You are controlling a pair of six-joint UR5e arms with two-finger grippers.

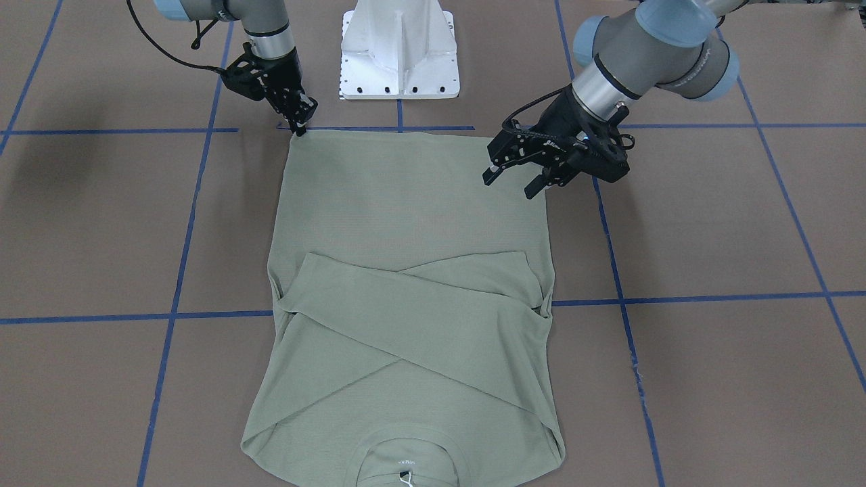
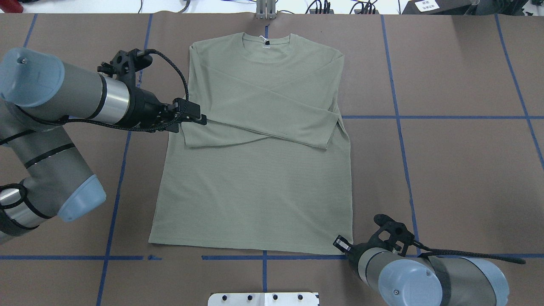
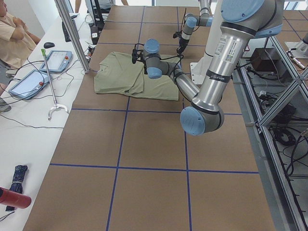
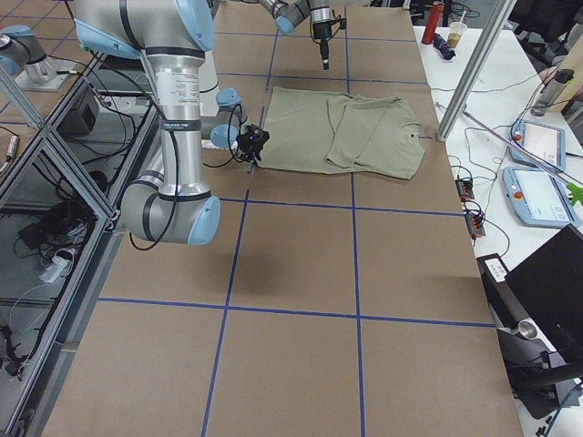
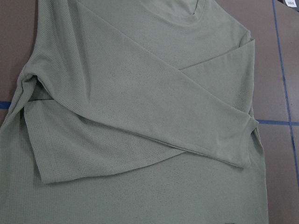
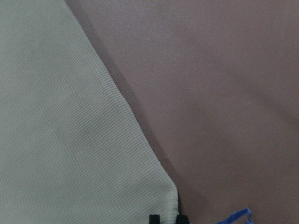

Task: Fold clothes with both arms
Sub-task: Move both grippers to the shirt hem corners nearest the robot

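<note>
The pale sage-green shirt (image 1: 413, 223) lies flat on the brown table, collar away from the robot, both sleeves folded across the chest (image 2: 272, 97). My right gripper (image 1: 298, 130) points down at the hem corner nearest my right side. In the right wrist view its fingertips (image 6: 153, 218) stand close together with the shirt's corner (image 6: 170, 193) between them, shut on it. My left gripper (image 1: 512, 182) is open and empty. It hovers above the shirt's left edge, near the folded sleeve in the overhead view (image 2: 199, 118). The left wrist view shows the crossed sleeves (image 5: 140, 116) from above.
The white pedestal (image 1: 399, 54) stands just behind the hem. Blue tape lines (image 1: 710, 296) cross the table. In the exterior left view, a side bench beyond the collar holds tablets (image 3: 55, 60), a metal post (image 3: 72, 33) rises there, and a person (image 3: 12, 33) stands by.
</note>
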